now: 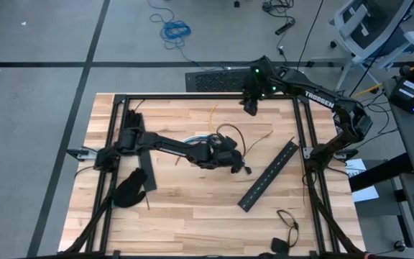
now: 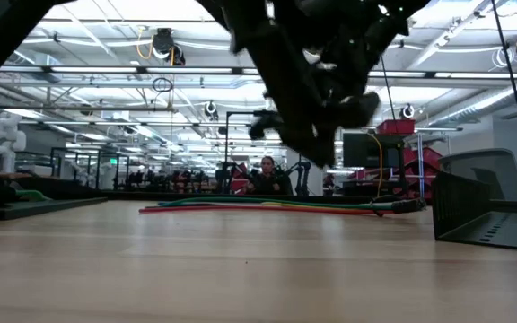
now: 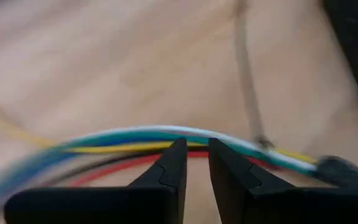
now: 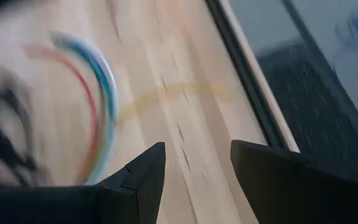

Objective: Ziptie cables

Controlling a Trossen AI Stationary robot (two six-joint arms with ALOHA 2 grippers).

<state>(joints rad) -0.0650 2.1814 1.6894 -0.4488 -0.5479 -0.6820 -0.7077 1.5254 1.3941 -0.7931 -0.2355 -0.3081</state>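
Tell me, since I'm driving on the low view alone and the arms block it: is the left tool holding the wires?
Observer: No. The left tool has its fingers slightly apart with nothing between them. The wires cross just past the tips.
Operator: And the right tool?
Observer: The right tool is open and empty, near the far edge of the table.
Operator: Anything else lying close by?
Observer: A long black bar lies slantwise on the wood on the right arm's side, apart from the left tool.
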